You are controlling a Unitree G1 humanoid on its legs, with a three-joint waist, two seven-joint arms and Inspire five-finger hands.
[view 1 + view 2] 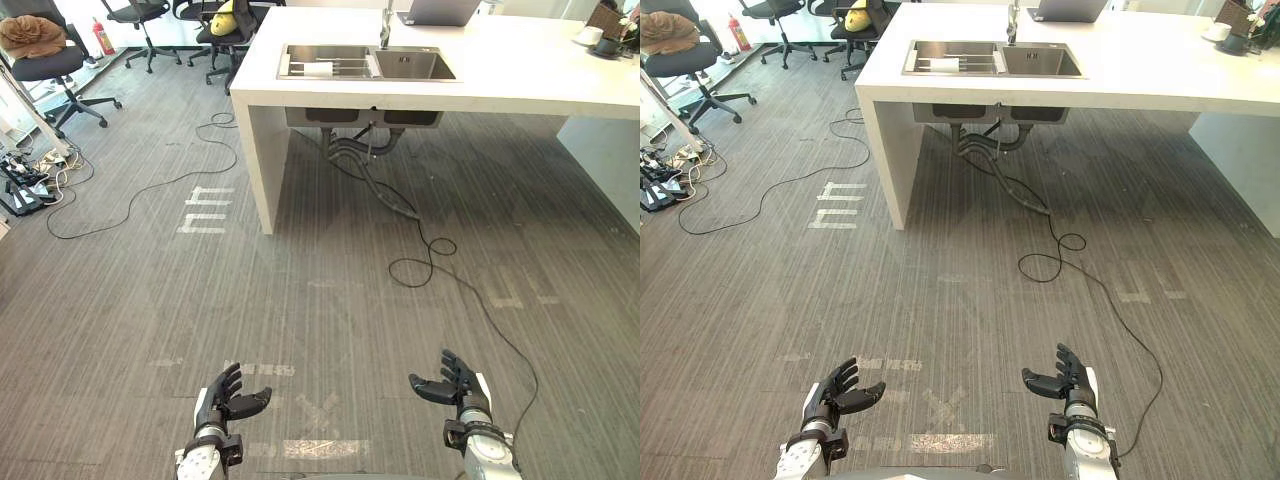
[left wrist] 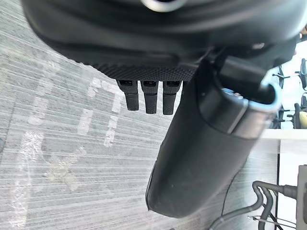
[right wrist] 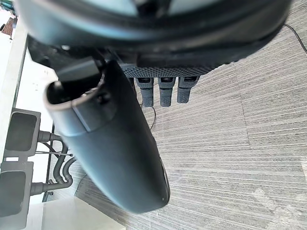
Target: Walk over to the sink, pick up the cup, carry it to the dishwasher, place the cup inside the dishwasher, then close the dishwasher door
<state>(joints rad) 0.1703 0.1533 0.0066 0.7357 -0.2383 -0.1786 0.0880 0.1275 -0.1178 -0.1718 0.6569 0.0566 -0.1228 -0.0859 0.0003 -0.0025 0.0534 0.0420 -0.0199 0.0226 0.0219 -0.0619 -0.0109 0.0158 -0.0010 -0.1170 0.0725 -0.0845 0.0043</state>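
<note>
A steel double sink (image 1: 410,66) is set in a white counter (image 1: 520,70) far ahead of me, with a faucet (image 1: 385,25) behind it. A small white object (image 1: 318,68), possibly the cup, lies in the sink's left basin; it is too small to make out. My left hand (image 1: 222,400) and right hand (image 1: 455,385) hang low over the grey carpet, both open and holding nothing. In the wrist views the left hand (image 2: 201,158) and the right hand (image 3: 115,143) show straight fingers above bare floor.
Drain pipes (image 1: 365,150) hang under the sink beside the counter's white leg (image 1: 262,160). Office chairs (image 1: 45,60) and a loose cable (image 1: 150,185) are at the left. A laptop (image 1: 438,10) and a white dish (image 1: 590,36) sit on the counter. White tape marks (image 1: 205,210) are on the carpet.
</note>
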